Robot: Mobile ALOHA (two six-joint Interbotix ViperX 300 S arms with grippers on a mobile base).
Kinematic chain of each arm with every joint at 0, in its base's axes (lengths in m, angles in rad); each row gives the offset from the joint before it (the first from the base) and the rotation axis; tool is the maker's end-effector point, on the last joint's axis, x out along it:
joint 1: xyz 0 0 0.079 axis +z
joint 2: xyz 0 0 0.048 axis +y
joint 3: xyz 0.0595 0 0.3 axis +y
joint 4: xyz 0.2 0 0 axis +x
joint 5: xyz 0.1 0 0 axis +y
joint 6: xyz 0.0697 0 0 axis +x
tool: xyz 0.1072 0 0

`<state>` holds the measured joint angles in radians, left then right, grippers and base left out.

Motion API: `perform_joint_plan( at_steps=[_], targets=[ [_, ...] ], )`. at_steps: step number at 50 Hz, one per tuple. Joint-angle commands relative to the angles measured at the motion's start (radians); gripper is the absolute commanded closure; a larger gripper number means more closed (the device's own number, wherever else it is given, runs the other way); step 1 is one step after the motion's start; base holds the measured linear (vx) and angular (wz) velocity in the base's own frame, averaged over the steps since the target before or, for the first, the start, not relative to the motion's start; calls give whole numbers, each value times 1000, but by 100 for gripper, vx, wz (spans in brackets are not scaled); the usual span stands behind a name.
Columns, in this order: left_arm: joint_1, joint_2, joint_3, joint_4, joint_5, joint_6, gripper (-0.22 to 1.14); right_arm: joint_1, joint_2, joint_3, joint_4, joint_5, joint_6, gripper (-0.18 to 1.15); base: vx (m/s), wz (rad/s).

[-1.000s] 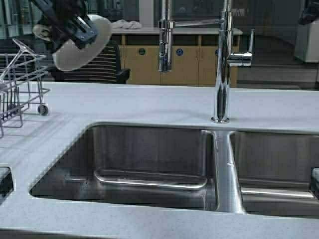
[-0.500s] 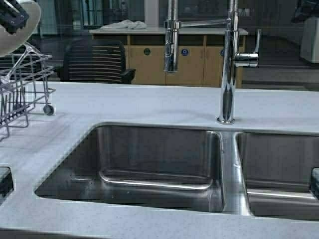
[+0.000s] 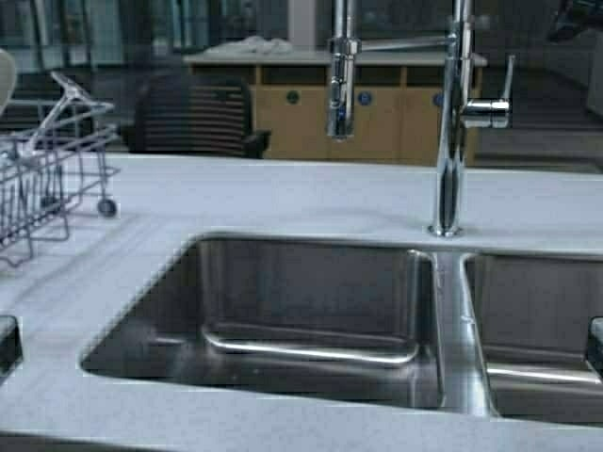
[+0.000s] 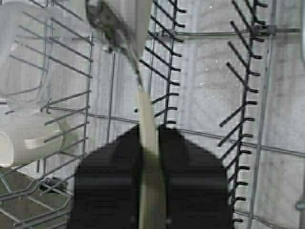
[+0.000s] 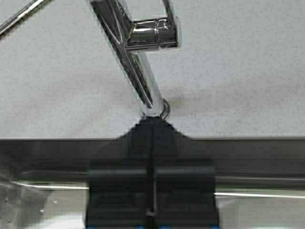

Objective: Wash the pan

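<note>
The cream pan (image 4: 147,119) shows edge-on in the left wrist view as a pale strip with a shiny metal utensil in the rack beyond it. My left gripper (image 4: 150,131) is shut on it and holds it above the wire dish rack (image 4: 248,95). In the high view only a sliver of the pan (image 3: 5,80) shows at the far left edge, above the rack (image 3: 47,179); the left gripper itself is out of that view. My right gripper (image 5: 152,121) is shut and empty, high in the air, right of the faucet.
A tall chrome faucet (image 3: 450,122) stands behind the divider of the double steel sink (image 3: 301,311). A white mug (image 4: 28,143) and a clear glass (image 4: 28,57) lie in the rack. Dark objects sit at both lower edges of the high view.
The robot has moved: the whole scene has shifted right in the high view. My left gripper has carried the pan left, out past the frame's edge and over the rack.
</note>
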<state>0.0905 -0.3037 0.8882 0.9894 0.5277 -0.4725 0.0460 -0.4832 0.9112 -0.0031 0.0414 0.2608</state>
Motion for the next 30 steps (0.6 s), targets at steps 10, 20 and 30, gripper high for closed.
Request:
perform_joint_plan(
  at_steps=[10,20,30],
  targets=[
    [51,218,-12,-40,-103,-6,89,2,-12,-11,-3,-8,-3,92,1,6],
    [55,290,-34,-38,-95,-15,89,2,-2,-15,-5,-8,-3,92,1,3],
    [55,287,-49,-38,-80,-31,89,2,11,-17,-5,-8,-3,92,0,0]
  ],
)
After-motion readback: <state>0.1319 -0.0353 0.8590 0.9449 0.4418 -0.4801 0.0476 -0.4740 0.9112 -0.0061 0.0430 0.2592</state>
